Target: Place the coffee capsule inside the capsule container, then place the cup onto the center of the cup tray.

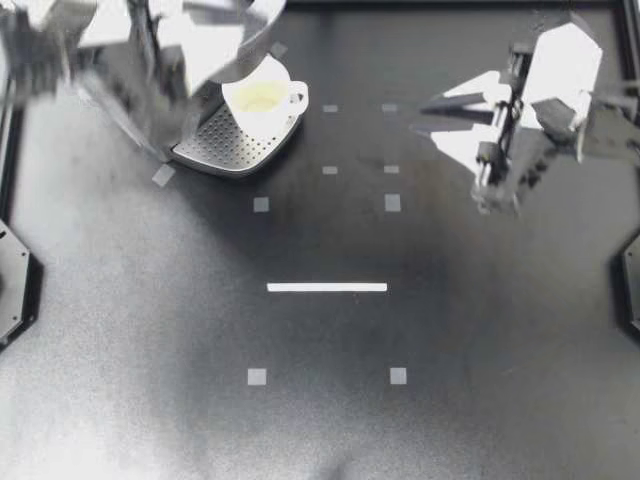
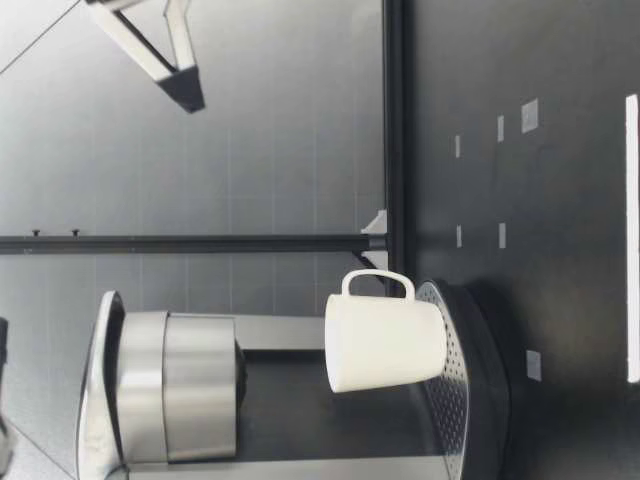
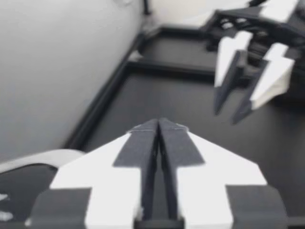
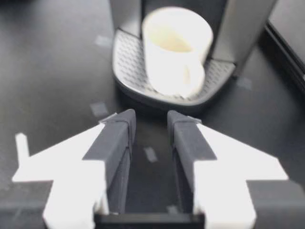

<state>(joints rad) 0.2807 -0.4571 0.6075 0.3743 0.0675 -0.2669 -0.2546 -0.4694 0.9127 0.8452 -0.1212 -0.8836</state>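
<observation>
A white cup [image 1: 262, 98] stands upright on the perforated cup tray [image 1: 222, 140] of the coffee machine [image 1: 130, 70] at the back left. My left gripper [image 1: 243, 40] hovers blurred over the machine; in the left wrist view its fingers [image 3: 143, 143] are pressed together with nothing between them. My right gripper [image 1: 422, 115] is at the back right, pointing toward the cup, open and empty [image 4: 150, 119], with the cup [image 4: 176, 47] well ahead of it. The low view shows the cup [image 2: 385, 343] on the tray [image 2: 462, 390]. No capsule shows in any view.
A white strip [image 1: 327, 287] and small grey tape squares [image 1: 392, 202] mark the dark table. A black rail [image 1: 450, 3] runs along the back edge. In the low view a gripper [image 2: 185, 92] hangs high above the table.
</observation>
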